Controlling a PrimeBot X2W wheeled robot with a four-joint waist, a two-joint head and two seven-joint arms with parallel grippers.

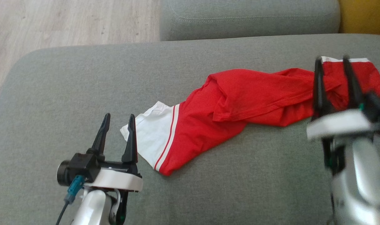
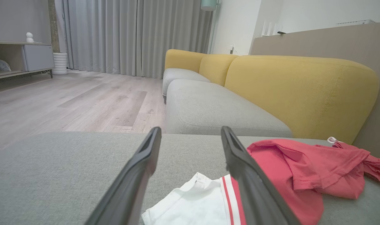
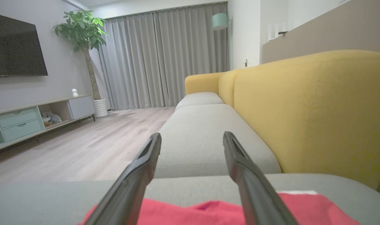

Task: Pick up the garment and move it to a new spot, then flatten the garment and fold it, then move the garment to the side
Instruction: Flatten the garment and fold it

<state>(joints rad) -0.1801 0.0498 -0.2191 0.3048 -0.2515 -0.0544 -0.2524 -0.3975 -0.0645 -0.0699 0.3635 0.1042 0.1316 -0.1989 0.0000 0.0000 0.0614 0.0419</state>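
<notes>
A red garment [image 1: 240,103] with white trim lies stretched and bunched across the grey sofa seat [image 1: 83,81], its white end [image 1: 149,134] at the left. My left gripper [image 1: 118,120] stands open just left of that white end, nothing between its fingers. In the left wrist view the garment [image 2: 290,168] lies beyond and right of the open left gripper [image 2: 191,132]. My right gripper [image 1: 332,62] hovers open over the garment's right end near a white hem [image 1: 349,59]. From the right wrist the garment [image 3: 193,214] shows below the spread right gripper [image 3: 192,137], which holds nothing.
The yellow sofa back [image 2: 302,90] runs along the right side. A second grey seat cushion [image 1: 249,18] lies beyond this one. Wooden floor [image 1: 68,22] is at the far left, with a low cabinet [image 3: 37,115], a potted plant [image 3: 83,31] and curtains [image 3: 165,59] further off.
</notes>
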